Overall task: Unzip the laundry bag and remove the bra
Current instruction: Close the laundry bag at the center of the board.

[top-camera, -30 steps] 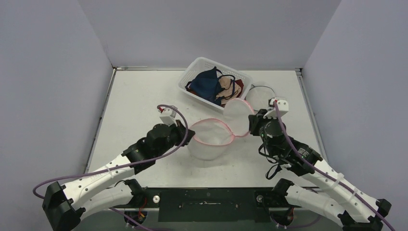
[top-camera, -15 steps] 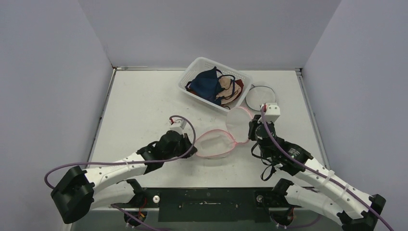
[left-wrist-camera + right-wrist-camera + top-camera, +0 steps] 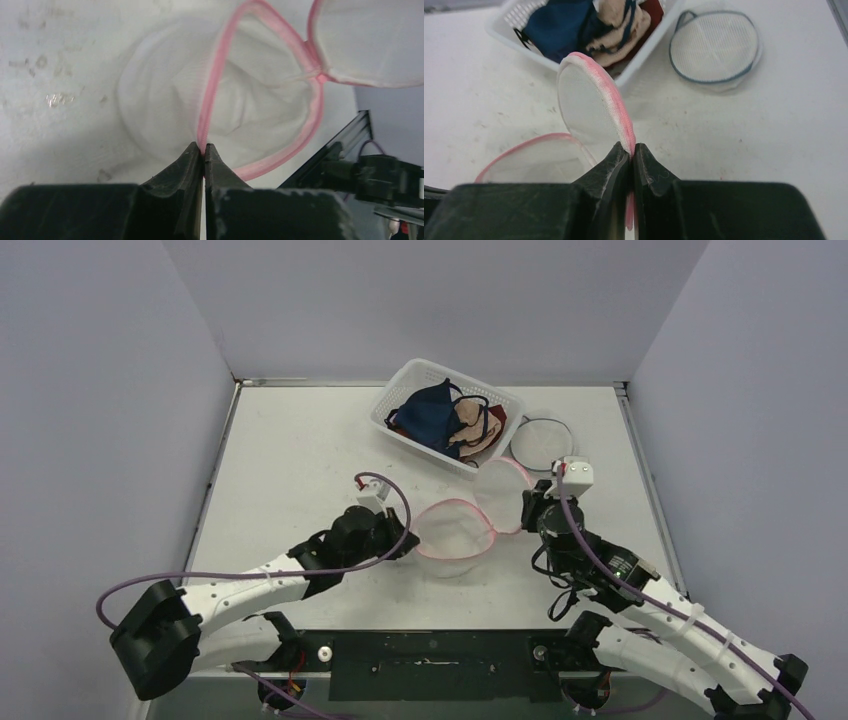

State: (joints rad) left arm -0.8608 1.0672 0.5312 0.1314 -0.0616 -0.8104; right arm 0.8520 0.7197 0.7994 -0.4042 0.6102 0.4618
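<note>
The white mesh laundry bag with a pink zipper rim is unzipped and gapes open at mid-table. Its round lid stands up at the right, still joined to it. My left gripper is shut on the bag's left rim, which also shows in the left wrist view. My right gripper is shut on the lid's pink edge. The inside of the bag shows only mesh. Navy, beige and red bras lie in the white basket.
A second round mesh bag with a dark blue rim lies flat to the right of the basket and also shows in the right wrist view. Grey walls close the table on three sides. The black base rail runs along the near edge.
Both grippers, still holding the bag, brought it down and nearer to the arm bases, then a little to the right. The bag now sits lower, with its opening flatter.
</note>
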